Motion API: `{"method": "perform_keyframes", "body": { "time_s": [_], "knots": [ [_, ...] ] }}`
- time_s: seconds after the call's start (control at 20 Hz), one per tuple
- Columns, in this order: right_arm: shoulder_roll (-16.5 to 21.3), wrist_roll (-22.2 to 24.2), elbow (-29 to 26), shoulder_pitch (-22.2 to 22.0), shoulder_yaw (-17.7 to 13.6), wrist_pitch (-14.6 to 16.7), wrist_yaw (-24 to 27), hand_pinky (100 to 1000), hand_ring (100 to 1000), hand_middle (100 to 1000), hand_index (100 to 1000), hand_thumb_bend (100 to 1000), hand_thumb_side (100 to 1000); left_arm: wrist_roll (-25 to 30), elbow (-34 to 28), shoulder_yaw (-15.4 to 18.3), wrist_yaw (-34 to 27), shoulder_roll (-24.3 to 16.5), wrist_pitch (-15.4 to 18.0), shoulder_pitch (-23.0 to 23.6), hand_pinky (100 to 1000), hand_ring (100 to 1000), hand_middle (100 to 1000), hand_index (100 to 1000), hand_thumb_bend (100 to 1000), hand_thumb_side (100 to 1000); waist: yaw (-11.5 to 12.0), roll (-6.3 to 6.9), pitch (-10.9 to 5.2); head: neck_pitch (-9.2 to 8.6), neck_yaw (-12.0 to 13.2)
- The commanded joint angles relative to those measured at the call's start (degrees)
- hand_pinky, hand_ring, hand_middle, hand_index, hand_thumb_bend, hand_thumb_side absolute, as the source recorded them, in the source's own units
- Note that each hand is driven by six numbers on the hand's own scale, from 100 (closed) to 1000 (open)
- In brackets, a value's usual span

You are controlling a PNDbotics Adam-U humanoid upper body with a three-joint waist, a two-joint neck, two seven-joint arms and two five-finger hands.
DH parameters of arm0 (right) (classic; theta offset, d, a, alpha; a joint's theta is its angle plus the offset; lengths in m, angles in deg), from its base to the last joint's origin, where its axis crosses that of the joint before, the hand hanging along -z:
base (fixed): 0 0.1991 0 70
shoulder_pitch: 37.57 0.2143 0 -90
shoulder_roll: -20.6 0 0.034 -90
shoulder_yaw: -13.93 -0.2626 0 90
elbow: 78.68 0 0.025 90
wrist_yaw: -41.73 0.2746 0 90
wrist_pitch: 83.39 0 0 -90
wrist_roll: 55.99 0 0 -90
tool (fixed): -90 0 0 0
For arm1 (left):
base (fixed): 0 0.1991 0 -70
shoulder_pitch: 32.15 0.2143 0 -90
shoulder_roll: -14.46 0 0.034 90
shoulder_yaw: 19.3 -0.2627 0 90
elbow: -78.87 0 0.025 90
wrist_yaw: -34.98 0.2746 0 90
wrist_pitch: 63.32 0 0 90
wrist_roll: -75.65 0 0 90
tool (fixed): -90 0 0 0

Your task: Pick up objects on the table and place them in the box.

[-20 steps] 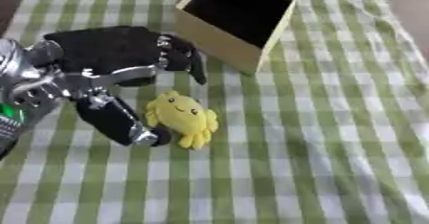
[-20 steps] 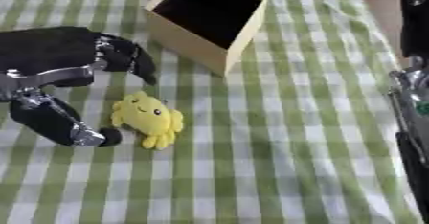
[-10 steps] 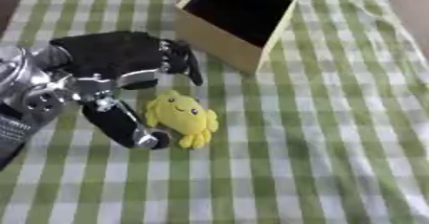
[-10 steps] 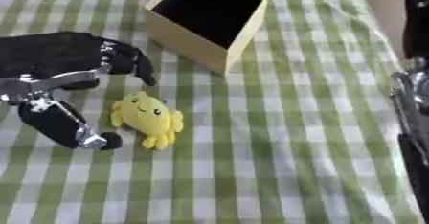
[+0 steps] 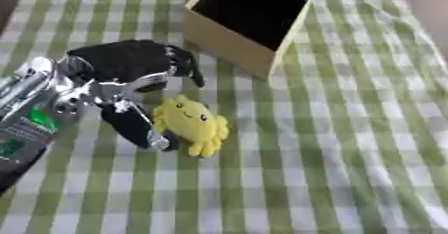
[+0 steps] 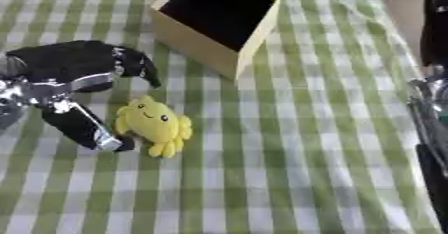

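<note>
Left hand (image 5: 131, 78) beside toy (image 5: 191, 124); box (image 5: 249, 23) dark inside.

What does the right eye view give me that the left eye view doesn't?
Only the right eye view shows the robot's right arm along its right edge; the hand itself is partly in sight. Only the left eye view shows more of the left forearm, with a green patch. Both show the left hand open beside the yellow plush toy, the open box beyond, and the green checked cloth.
</note>
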Motion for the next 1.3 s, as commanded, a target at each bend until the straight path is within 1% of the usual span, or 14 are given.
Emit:
{"method": "perform_keyframes", "body": {
  "time_s": [0.05,0.2,0.4,0.75,0.85,0.9,0.95,1.0,1.15,1.2,1.3],
  "knots": [
    [0.5,0.2,-1.2,0.7,-0.2,0.0,0.4,756,688,650,794,100,827,-2.1,2.7,0.4,1.8,0.5,0.7,-0.7,746,837,799,822,512,205,-0.2,0.02,-0.91,-0.89,0.2],
    [0.4,0.1,-1.2,0.7,-0.3,-0.1,0.5,756,688,649,794,100,829,-3.4,5.2,0.1,2.3,1.2,2.1,-0.6,745,836,799,812,489,182,-0.4,0.02,-0.76,-1.12,0.2],
    [0.3,0.0,-1.2,0.6,-0.4,-0.2,0.5,756,687,648,794,100,830,-4.7,6.8,-0.3,1.9,1.7,4.8,-0.3,741,836,805,802,475,156,-0.7,-0.01,-0.59,-1.21,0.3],
    [0.0,-0.1,-1.2,0.4,-0.6,-0.4,0.5,757,686,647,794,100,833,-5.6,10.2,-1.0,1.8,2.5,8.7,0.2,721,821,783,788,451,146,-0.9,-0.09,-0.42,-1.13,0.2],
    [0.0,-0.2,-1.2,0.2,-0.6,-0.5,0.5,758,686,647,794,100,834,-5.4,10.1,-0.8,1.5,2.5,9.4,0.2,696,798,759,770,454,144,-0.8,-0.09,-0.42,-1.03,0.2],
    [0.0,-0.2,-1.2,0.2,-0.6,-0.6,0.5,758,686,647,794,100,836,-5.6,9.8,-0.8,1.5,2.3,9.7,0.2,654,758,710,740,453,134,-0.8,-0.07,-0.42,-1.02,0.1],
    [-0.1,-0.2,-1.2,0.2,-0.6,-0.7,0.5,758,686,647,794,100,836,-5.9,9.3,-0.8,1.8,2.2,10.0,0.1,644,748,683,716,442,127,-0.7,-0.05,-0.43,-0.99,0.1],
    [-0.1,-0.2,-1.2,0.2,-0.6,-0.8,0.4,758,686,647,794,100,834,-6.4,8.9,-0.8,2.0,2.0,10.2,0.2,615,706,642,667,428,125,-0.7,-0.03,-0.44,-0.97,0.1],
    [-0.2,-0.4,-1.2,0.3,-0.7,-0.7,0.5,758,686,647,794,100,834,-7.2,8.7,-1.0,1.8,1.9,10.3,0.4,574,662,606,628,367,118,-0.7,-0.04,-0.47,-1.01,0.0],
    [-0.2,-0.4,-1.2,0.2,-0.7,-0.7,0.5,758,686,647,794,100,835,-7.1,8.8,-1.1,1.6,1.9,10.3,0.4,548,638,590,605,310,112,-0.7,-0.05,-0.49,-1.01,0.0],
    [-0.2,-0.5,-1.2,0.2,-0.8,-0.8,0.5,758,686,646,795,100,835,-6.8,9.0,-1.2,1.1,1.9,10.1,0.5,524,617,576,586,249,108,-0.7,-0.06,-0.53,-0.99,0.0]
  ]
}}
